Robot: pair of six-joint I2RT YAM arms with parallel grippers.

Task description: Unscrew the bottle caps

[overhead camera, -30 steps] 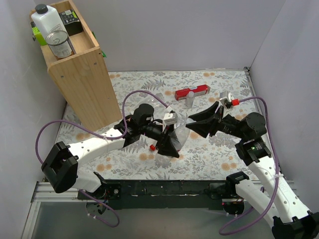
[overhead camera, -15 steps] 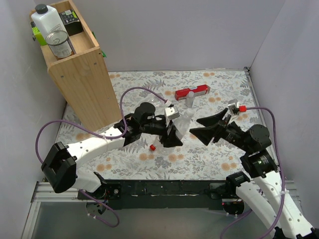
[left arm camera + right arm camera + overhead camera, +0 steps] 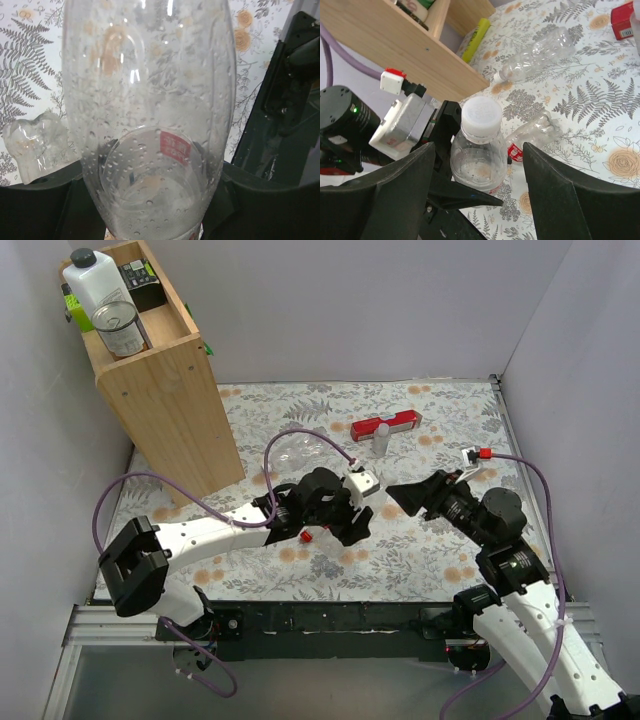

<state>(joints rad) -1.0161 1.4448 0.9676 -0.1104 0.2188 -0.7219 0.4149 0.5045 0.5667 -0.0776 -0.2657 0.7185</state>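
Your left tool [image 3: 155, 200] pinches a clear bottle [image 3: 150, 100]. Its white cap [image 3: 481, 116] lines up between the spread fingers [image 3: 395, 190] of your right tool [image 3: 476, 150]. Close squarely on the cap, then twist while the left holds firm.

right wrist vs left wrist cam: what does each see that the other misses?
Right wrist only: the white cap on the clear bottle, the wooden shelf, a second bottle lying on the table. Left wrist only: fine droplets on the bottle wall, close up. Both: that bottle shut in the left pincer, the floral table cover.
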